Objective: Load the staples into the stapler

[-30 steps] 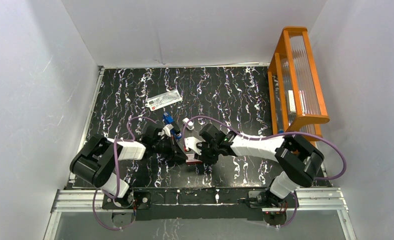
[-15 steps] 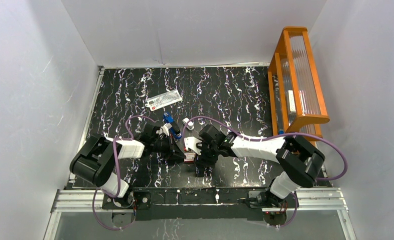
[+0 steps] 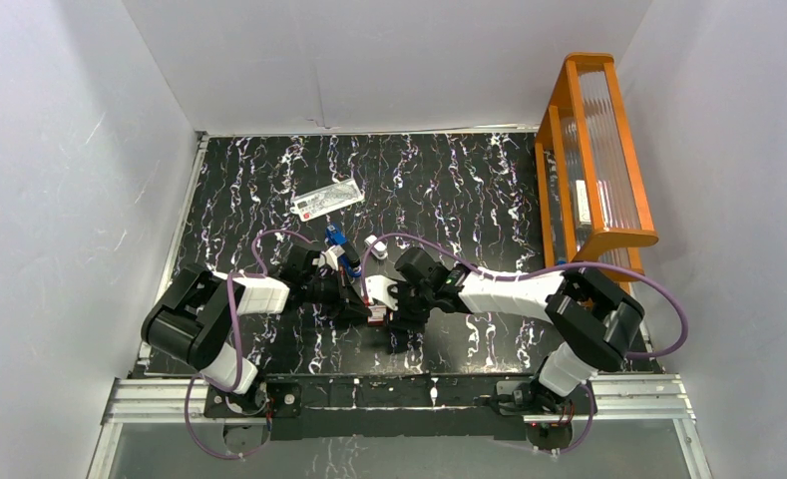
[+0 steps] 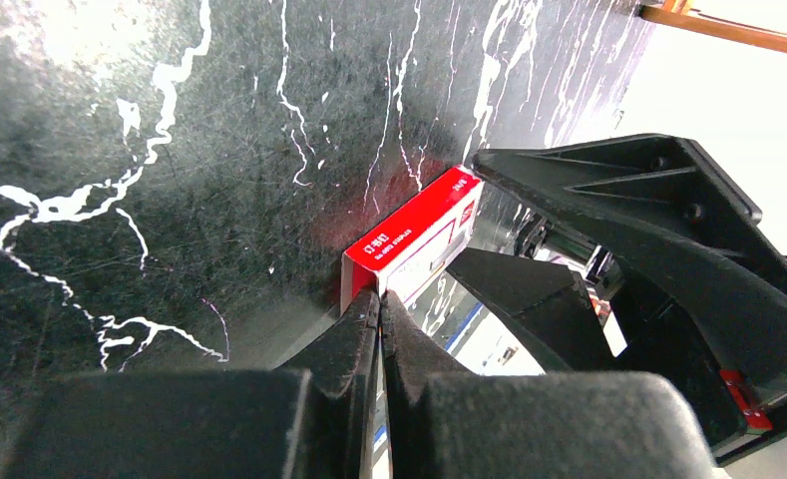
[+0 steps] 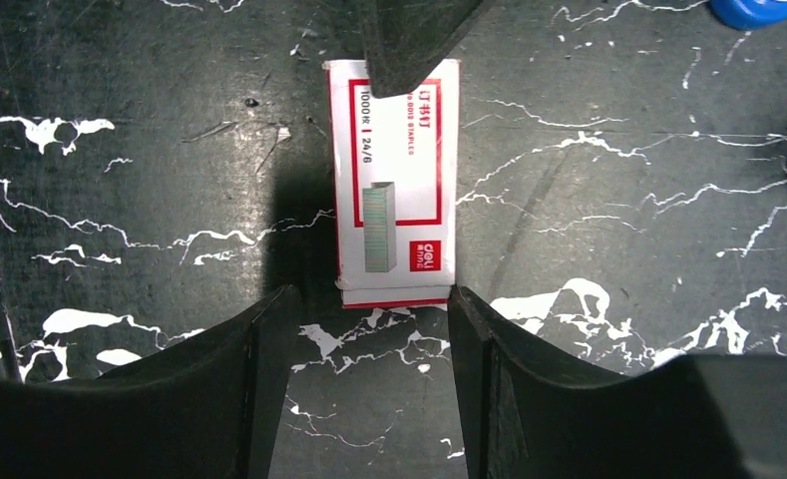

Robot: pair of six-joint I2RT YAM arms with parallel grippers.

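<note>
Currently, right gripper (image 5: 369, 304): spread, staples box (image 5: 394, 180) framed just ahead.
Left gripper (image 4: 377, 311): pressed together against box's far end.
Risk: box is likely skewed if clamped off-centre.

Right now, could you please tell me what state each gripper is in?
Left gripper: shut, tips at one end of the staple box; a grip cannot be told.
Right gripper: open at the box's other end, holding nothing.
</note>
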